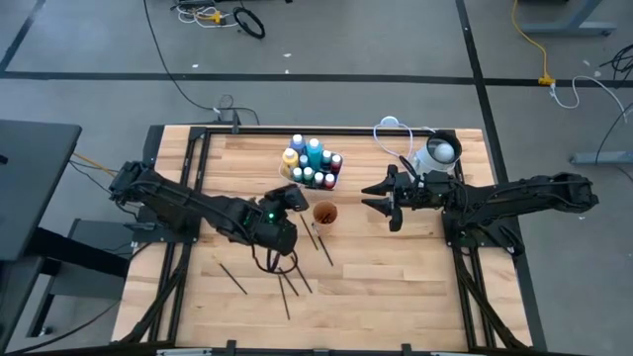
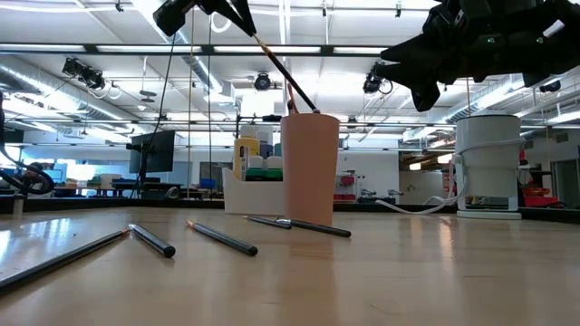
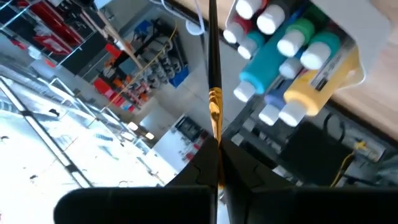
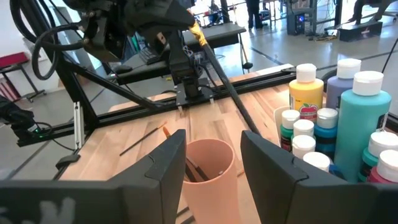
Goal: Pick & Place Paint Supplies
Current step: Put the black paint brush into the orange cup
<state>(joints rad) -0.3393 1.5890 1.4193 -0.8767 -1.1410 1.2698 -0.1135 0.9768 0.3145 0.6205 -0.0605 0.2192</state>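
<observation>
A peach cup [image 1: 324,213] stands at the table's middle, in front of a white tray [image 1: 334,182] of white-capped paint bottles [image 1: 312,161]. My left gripper [image 1: 289,201] is just left of the cup and above it, shut on a thin dark brush [image 2: 288,80] that slants down toward the cup [image 2: 309,167]. My right gripper [image 1: 379,196] hangs open and empty just right of the cup. In the right wrist view its fingers frame the cup [image 4: 208,168]. Several dark brushes [image 1: 287,282] lie flat on the table, near the front. My left gripper pinches the brush between its two shut fingers [image 3: 236,177], beside the brush's gold band [image 3: 214,106]. The fingers come from the table's left and from above, and the brush runs on in line with them. The brush slants down, its lower end still outside the cup [image 4: 249,121].
A white-and-grey round container [image 1: 438,153] with a white cable stands at the far right, behind my right arm. Loose brushes lie at the front left [image 1: 232,277] and just in front of the cup [image 1: 321,242]. Black frame rails [image 1: 198,188] run along the table's edges.
</observation>
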